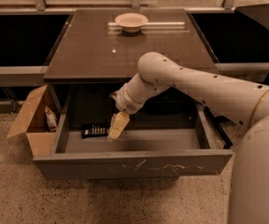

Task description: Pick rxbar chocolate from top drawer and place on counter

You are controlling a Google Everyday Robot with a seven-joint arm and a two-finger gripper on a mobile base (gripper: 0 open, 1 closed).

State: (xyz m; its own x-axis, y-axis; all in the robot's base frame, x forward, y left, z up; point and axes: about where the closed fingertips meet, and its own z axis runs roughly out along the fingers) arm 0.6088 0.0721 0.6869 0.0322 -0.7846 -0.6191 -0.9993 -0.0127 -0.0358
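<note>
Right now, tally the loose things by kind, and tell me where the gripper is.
Bars: 1, the rxbar chocolate in the top drawer.
Bags: 1, the snack bag in the cardboard box.
Bowls: 1, the bowl on the counter.
Boxes: 1.
Total: 4.
The gripper hangs in the drawer, close beside the bar.

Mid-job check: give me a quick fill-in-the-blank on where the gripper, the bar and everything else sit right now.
1. The gripper hangs inside the open drawer, just to the ____ of the black snack bar as the picture shows it.
2. The only thing standing on the counter is a pale ____.
3. The cardboard box stands on the floor at the drawer's ____ side in the picture.
Missing words: right; bowl; left.
</note>
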